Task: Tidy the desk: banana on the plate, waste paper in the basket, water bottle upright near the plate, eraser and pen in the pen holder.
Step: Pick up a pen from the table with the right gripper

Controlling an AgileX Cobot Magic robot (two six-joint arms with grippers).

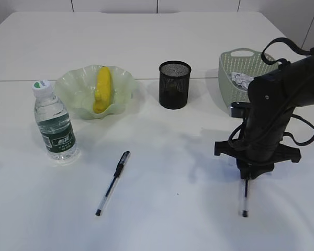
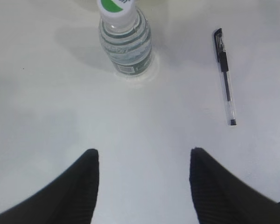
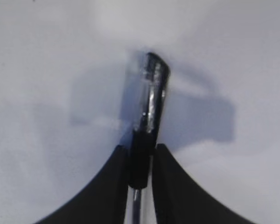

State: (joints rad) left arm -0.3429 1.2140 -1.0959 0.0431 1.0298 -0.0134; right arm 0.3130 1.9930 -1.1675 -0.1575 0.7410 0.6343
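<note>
White desk (image 1: 162, 209) bears two pens, seam crossing farther back.

White desk (image 1: 162, 42): bottle (image 1: 54, 123), pen (image 1: 113, 182), plate (image 1: 78, 86)

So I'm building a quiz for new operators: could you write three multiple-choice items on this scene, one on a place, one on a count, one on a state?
1. Where is the banana?
A. in the basket
B. on the plate
C. beside the bottle

2. How many pens are in view?
A. one
B. two
C. three

3. How is the water bottle?
A. upright
B. lying down
C. held

B: it lies in the green plate.
B: one pen lies on the desk; another pen sits between the right claw tips.
A: it stands cap up, free of the open left claw.
</note>
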